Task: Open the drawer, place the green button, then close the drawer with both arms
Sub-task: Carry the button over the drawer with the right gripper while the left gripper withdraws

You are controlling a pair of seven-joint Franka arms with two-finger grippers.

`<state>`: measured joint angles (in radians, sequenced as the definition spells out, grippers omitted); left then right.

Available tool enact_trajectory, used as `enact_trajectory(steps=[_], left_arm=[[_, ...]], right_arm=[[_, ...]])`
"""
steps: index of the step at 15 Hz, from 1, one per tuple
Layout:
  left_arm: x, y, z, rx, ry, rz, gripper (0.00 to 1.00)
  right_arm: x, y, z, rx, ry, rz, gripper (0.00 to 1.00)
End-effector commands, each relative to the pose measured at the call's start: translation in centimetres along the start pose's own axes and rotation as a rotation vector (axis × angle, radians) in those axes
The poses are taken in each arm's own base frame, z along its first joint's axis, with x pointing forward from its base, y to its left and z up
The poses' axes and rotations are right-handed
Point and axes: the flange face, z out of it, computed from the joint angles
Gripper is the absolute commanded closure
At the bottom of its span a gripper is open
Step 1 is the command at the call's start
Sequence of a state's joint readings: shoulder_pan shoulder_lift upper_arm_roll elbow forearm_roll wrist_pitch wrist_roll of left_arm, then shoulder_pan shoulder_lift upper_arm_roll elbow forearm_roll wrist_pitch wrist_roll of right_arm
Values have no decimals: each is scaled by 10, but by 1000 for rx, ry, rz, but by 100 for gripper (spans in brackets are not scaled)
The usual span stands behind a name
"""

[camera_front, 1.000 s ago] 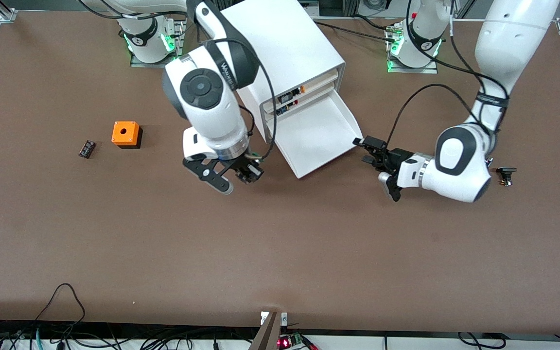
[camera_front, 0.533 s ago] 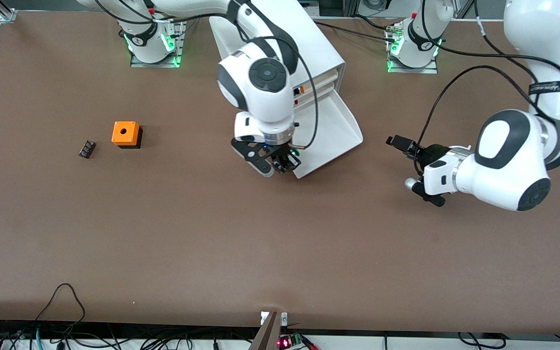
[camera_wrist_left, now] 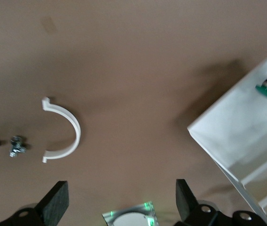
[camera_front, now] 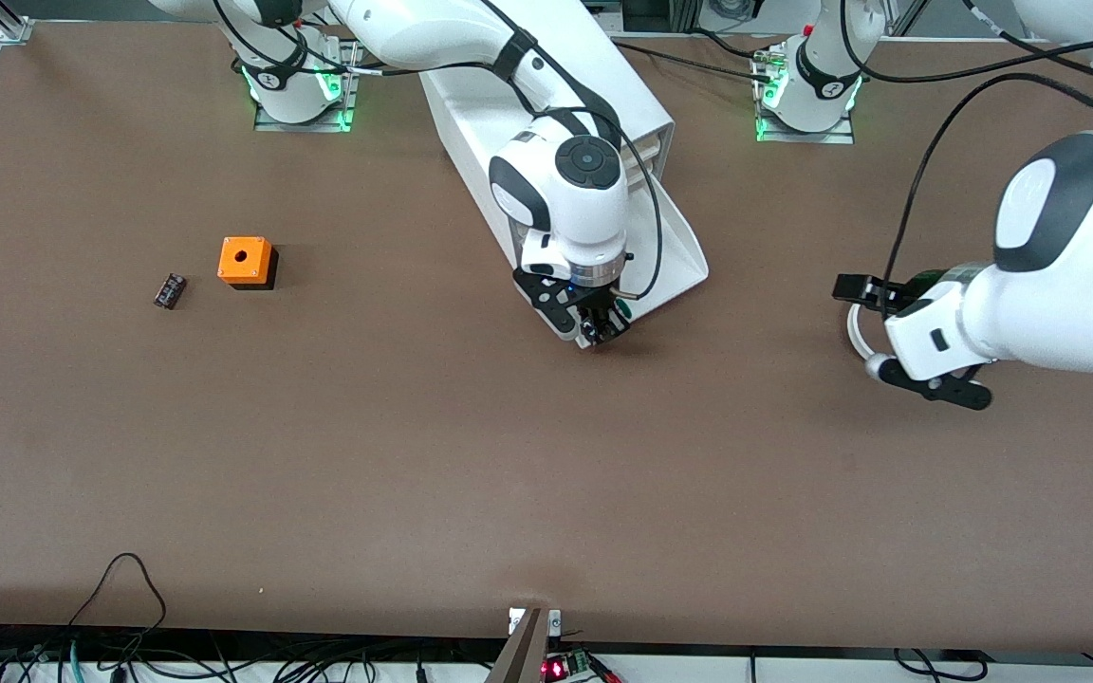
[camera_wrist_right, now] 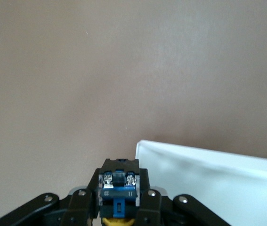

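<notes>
Two robot arms, each with one end effector: the right (camera_front: pixel 601 327) and the left (camera_front: pixel 888 327). One white cabinet (camera_front: pixel 546 85) with one drawer (camera_front: pixel 675 251) pulled out. One button (camera_wrist_right: pixel 118 188). One orange cube (camera_front: pixel 245 261). One small black part (camera_front: pixel 169 290). One white curved piece (camera_wrist_left: pixel 65 129).

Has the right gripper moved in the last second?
Yes. The right gripper, jaws shut on the green-capped push button, moved away from the orange cube to the open white bottom drawer's front corner.
</notes>
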<state>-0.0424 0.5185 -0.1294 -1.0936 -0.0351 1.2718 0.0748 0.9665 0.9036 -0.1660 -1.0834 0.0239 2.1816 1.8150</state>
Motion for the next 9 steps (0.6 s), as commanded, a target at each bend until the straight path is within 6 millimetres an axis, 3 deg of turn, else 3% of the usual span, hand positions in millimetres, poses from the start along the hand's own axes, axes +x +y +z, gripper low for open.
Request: enact_trajectory(steps=[1, 4, 5, 6, 7, 9], left_arm=[[7, -6, -15, 37, 71, -28, 0], [6, -10, -16, 33, 73, -44, 0], [6, -10, -16, 33, 73, -44, 0], [5, -10, -16, 34, 73, -44, 0], [5, -9, -16, 34, 73, -43, 0], [6, -6, -16, 31, 73, -38, 0]], right_arm=[[-19, 1, 15, 21, 15, 36, 100], [-24, 2, 14, 21, 11, 55, 100], [-25, 2, 14, 20, 9, 56, 82], [-26, 3, 14, 20, 9, 56, 22], [-28, 3, 13, 23, 10, 49, 0], [-25, 0, 6, 29, 12, 41, 0]])
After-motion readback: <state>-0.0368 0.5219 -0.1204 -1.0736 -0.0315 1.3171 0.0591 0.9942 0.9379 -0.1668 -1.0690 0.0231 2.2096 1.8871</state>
